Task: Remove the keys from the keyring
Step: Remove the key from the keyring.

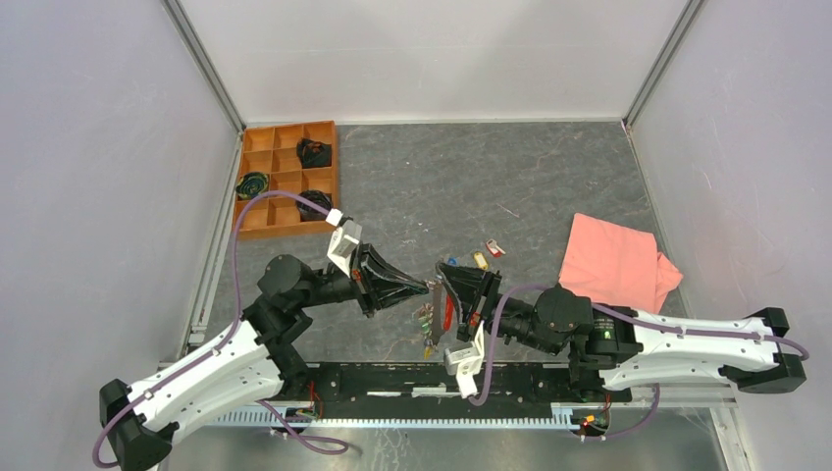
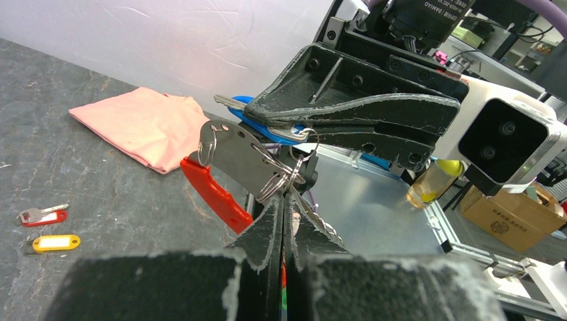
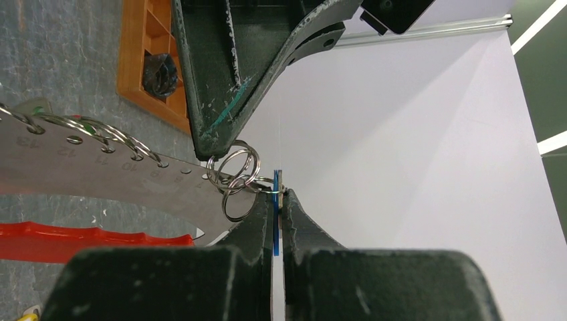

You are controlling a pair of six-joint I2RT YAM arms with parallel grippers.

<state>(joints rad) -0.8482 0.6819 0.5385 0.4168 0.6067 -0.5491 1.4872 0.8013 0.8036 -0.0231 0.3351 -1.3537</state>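
The keyring (image 2: 234, 157) is held up off the desk (image 1: 442, 186), about midway along its near edge. It is a flat steel strip with a row of numbered holes, a red strap (image 2: 217, 194) beneath it, and small split rings (image 3: 234, 177) threaded along much of its length. The left fingers (image 2: 264, 227) pinch it at some of those rings. A blue-headed key (image 3: 275, 217), joined to one ring, sits edge-on between the closed right fingers (image 3: 299, 231). A green-headed key (image 1: 424, 314) and a yellow-headed key (image 1: 430, 348) show below the strip; hanging or lying, I can't tell. Two more lie flat and loose near the desk's middle, side by side: a red-headed key (image 2: 43, 215) and a second yellow key (image 2: 55, 242).
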